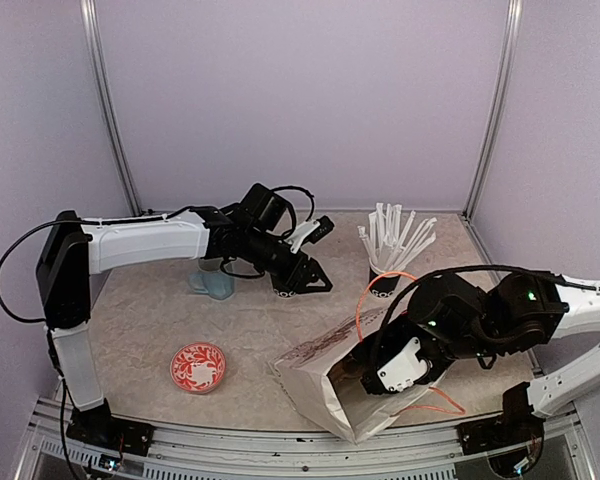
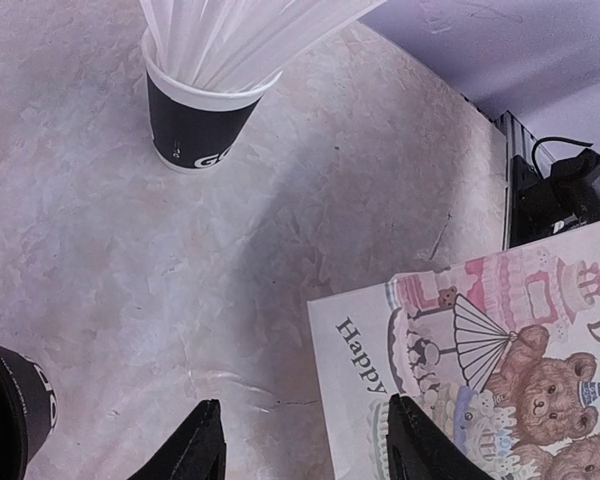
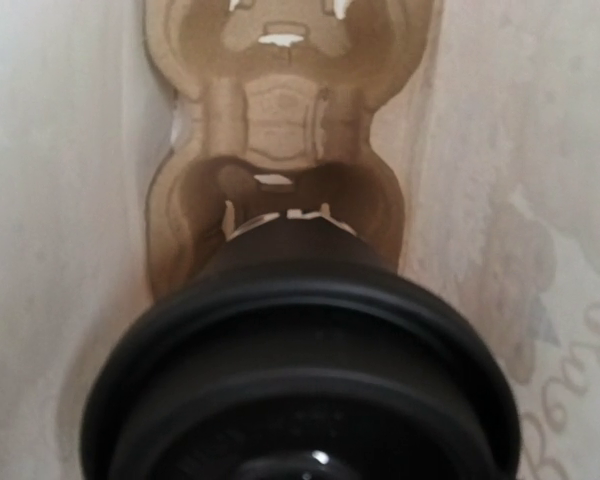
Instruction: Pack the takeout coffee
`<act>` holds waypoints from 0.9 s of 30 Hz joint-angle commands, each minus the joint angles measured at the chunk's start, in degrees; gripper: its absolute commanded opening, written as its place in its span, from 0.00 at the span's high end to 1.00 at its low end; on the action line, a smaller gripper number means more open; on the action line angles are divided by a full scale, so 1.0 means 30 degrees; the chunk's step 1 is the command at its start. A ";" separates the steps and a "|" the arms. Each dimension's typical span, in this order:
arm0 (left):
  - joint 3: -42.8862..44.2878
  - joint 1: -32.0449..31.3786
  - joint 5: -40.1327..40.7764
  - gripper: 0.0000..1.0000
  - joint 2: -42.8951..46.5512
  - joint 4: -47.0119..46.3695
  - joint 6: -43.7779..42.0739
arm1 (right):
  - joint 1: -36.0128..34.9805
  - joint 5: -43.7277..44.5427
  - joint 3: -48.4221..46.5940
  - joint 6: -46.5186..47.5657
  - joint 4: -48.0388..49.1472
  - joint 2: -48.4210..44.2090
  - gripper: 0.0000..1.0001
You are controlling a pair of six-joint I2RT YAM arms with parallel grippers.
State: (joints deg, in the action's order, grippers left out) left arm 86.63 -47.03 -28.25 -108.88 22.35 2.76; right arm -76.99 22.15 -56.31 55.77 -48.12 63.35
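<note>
The takeout coffee (image 3: 300, 340) is inside the paper bag (image 1: 315, 388), which lies on its side on the counter (image 1: 140, 310). The right claw (image 1: 378, 372) reaches into the bag and holds the cup, lid on. The left claw (image 2: 305, 440) hangs half open over the counter, holding nothing, near the cup of straws (image 2: 195, 120).

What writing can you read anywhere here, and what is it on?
"Happy": black script on the bag.
"Be", cut off by the picture's edge: the same bag.
"GO", the rest turned away: white letters on the straw cup.
Unreadable: white letters on the cup at lower left, white marks on the lidded cup, and mirrored script showing through the bag's paper.
</note>
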 commanded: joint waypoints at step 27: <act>0.0003 0.0089 -0.0997 0.48 -0.0454 0.0033 -0.0281 | 0.0924 -0.0602 0.0543 0.0311 0.2385 0.1411 0.53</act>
State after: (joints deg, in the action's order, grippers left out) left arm 87.53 -46.98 -29.82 -110.24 23.18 2.42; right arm -75.18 20.95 -53.63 57.47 -41.91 66.26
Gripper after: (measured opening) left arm 0.526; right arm 0.692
